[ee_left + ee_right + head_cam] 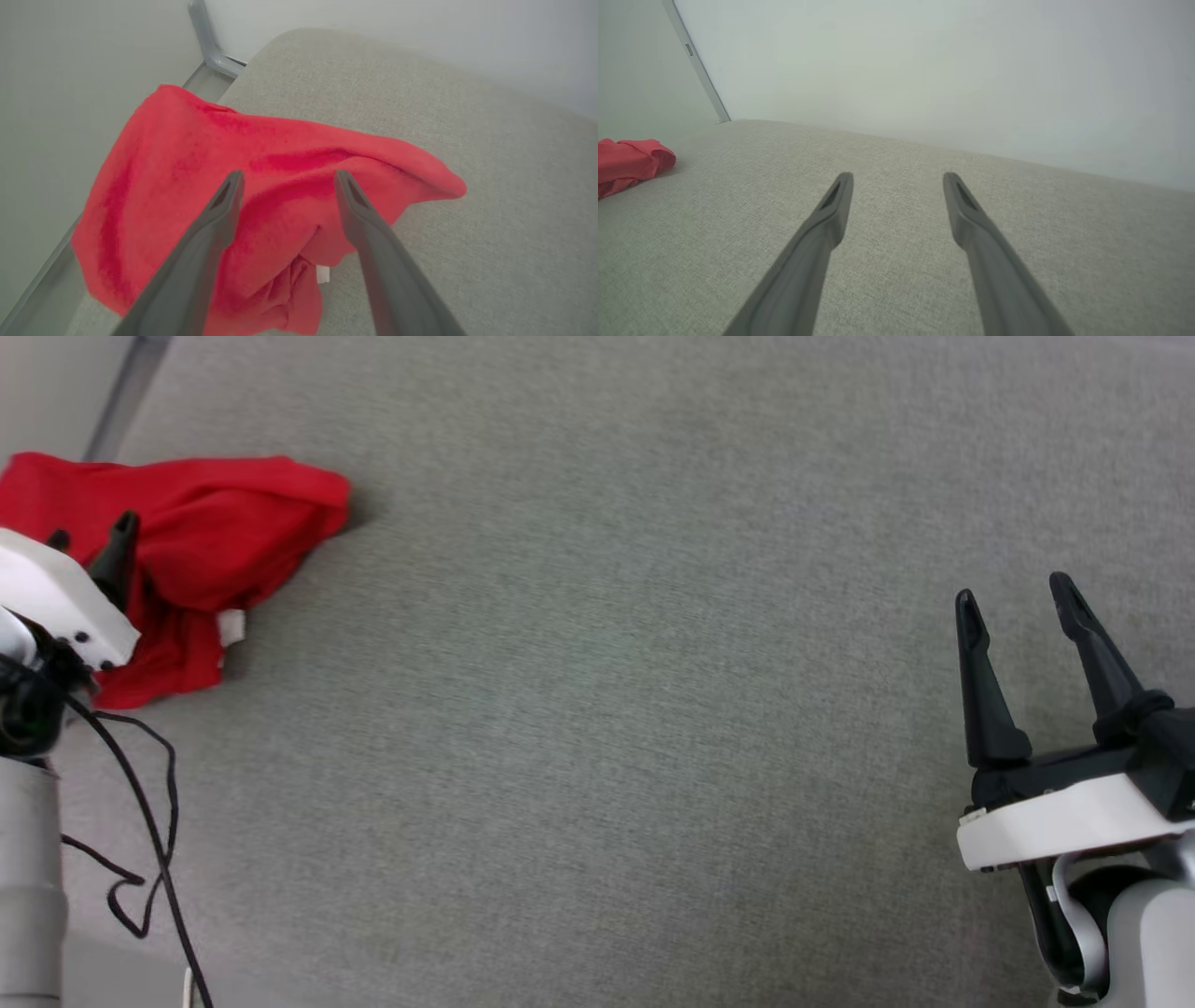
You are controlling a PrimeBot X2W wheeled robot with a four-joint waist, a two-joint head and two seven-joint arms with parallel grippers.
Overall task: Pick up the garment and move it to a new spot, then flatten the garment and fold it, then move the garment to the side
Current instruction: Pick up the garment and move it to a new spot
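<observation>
Meanwhile, the left tool (288,175), spread wide, hovers over the crumpled garment (233,523) at the desk's (607,709) corner, apparently poised to grasp; the right tool (1016,590) stands wide and empty, well apart.

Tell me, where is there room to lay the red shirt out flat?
The wide grey surface between the garment and the right gripper is bare, all the way down the middle. It is crowded at the far left, where the crumpled garment, the open left gripper and a black cable bunch together.
</observation>
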